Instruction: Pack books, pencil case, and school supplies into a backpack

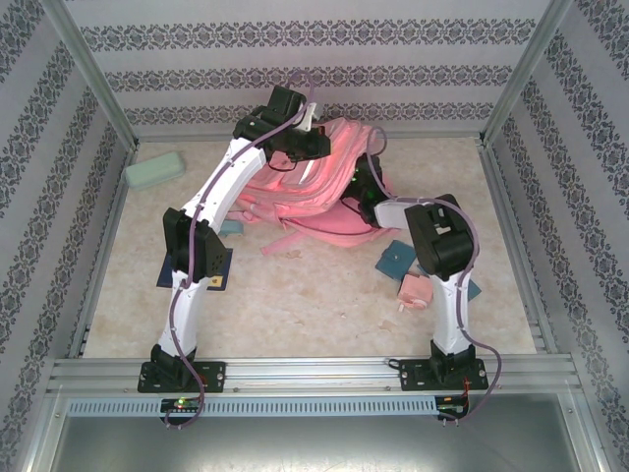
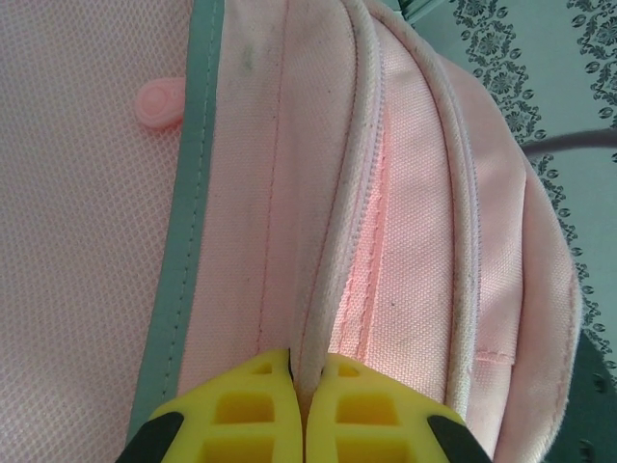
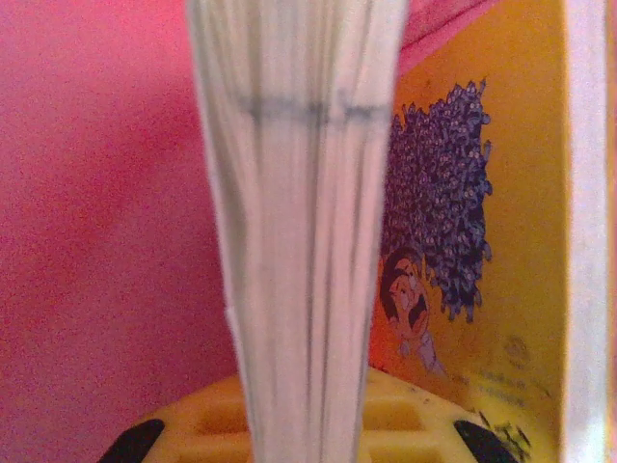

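While our left fingers (image 2: pixel 246 410) clamp the piped seam (image 2: pixel 326 280) of the backpack (image 1: pixel 324 197), we should ease the book (image 3: pixel 304 241), clamped in our right fingers (image 3: pixel 410 415), deeper toward ten o'clock without snagging fabric.

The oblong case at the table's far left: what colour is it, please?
The rounded pencil case is pale mint green, clearest in the top external view.
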`<state>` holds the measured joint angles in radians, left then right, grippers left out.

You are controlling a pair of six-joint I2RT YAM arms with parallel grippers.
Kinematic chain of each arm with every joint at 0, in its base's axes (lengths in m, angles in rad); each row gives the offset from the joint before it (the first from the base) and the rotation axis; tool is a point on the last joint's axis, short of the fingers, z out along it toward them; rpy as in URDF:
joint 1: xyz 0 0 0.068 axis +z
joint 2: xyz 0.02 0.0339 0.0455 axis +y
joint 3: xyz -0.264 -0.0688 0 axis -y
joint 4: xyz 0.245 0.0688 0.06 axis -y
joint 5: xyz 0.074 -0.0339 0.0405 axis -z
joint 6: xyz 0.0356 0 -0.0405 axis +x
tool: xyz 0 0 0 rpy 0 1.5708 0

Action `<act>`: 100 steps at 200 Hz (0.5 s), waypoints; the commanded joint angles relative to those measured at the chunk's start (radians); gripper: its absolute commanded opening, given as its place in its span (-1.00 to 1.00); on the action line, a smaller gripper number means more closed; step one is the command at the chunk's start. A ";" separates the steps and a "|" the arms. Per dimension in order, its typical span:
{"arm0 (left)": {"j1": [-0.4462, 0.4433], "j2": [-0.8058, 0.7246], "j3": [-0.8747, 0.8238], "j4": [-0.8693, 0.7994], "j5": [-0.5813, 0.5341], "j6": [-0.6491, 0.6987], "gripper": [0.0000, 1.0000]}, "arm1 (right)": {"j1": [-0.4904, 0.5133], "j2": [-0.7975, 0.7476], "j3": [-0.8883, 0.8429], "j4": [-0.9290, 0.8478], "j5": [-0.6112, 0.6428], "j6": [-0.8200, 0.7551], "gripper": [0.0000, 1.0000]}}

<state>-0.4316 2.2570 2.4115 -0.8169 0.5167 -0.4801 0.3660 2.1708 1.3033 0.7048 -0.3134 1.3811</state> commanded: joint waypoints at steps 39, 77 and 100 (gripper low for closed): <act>-0.008 -0.047 0.059 0.030 0.048 0.001 -1.00 | 0.030 0.021 0.146 -0.217 0.052 -0.090 -0.16; -0.008 -0.046 0.055 0.025 0.038 0.011 -1.00 | 0.014 -0.067 0.119 -0.383 0.066 -0.178 0.50; -0.009 -0.044 0.052 0.022 0.035 0.015 -1.00 | -0.004 -0.116 0.073 -0.424 0.078 -0.198 0.56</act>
<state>-0.4297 2.2570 2.4142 -0.8234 0.5121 -0.4793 0.3782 2.1597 1.4132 0.3542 -0.2600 1.2476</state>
